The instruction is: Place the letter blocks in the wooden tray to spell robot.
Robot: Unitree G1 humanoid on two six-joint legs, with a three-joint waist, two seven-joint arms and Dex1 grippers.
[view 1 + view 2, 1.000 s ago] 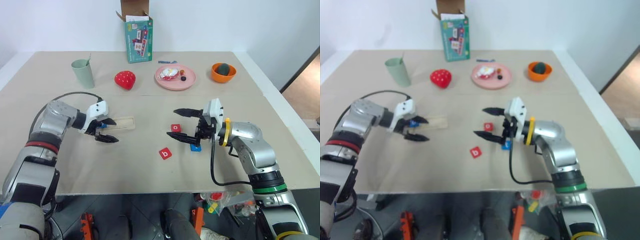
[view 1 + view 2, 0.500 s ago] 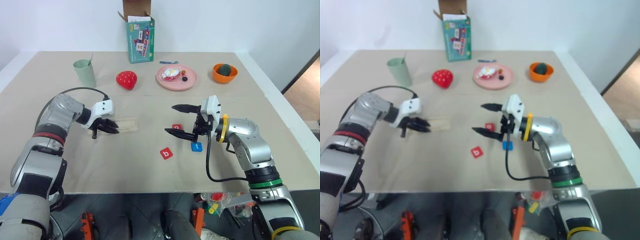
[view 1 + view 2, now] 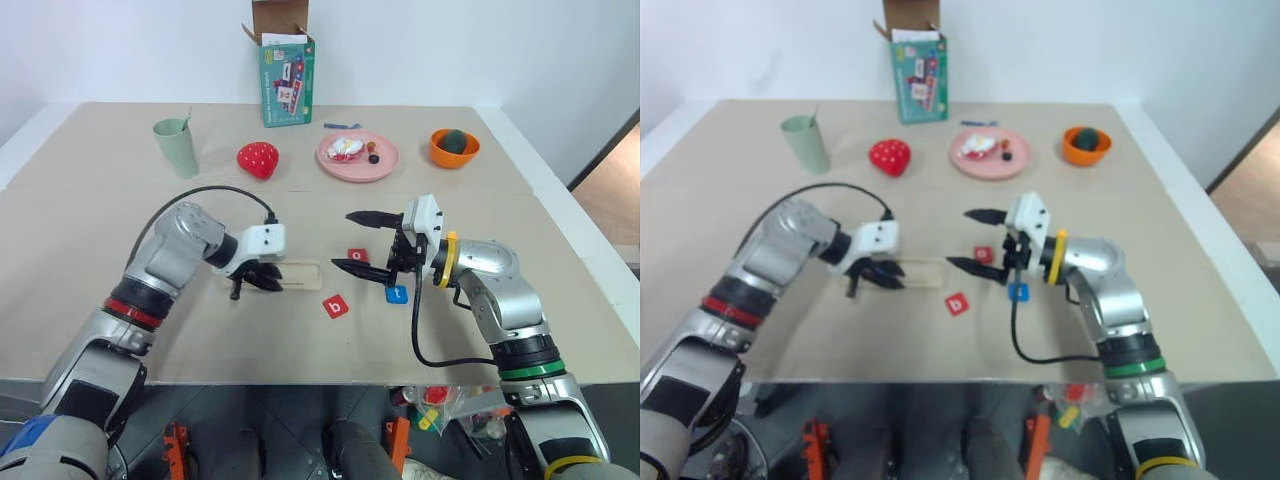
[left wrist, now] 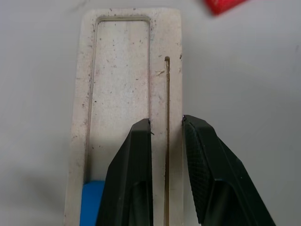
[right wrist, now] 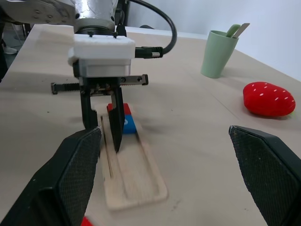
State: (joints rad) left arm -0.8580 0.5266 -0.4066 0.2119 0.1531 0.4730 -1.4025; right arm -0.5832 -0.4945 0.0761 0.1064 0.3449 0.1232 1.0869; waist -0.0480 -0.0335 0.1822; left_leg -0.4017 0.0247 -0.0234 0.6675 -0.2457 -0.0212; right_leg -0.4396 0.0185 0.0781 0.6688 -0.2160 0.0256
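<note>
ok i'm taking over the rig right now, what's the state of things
Left gripper: shut on the long rim of the pale wooden tray.
Right gripper: open, empty, hovering above the loose tiles.
Done: a red tile and a blue tile sit at one end of the tray; letters unreadable.
Left: the red b tile, second red tile and blue t tile lie on the table beside the tray, unplaced.

Wooden tray [image 3: 292, 277] sits left of three loose letter blocks [image 3: 336, 306] — two blocks [image 4: 91, 202] in it.
</note>
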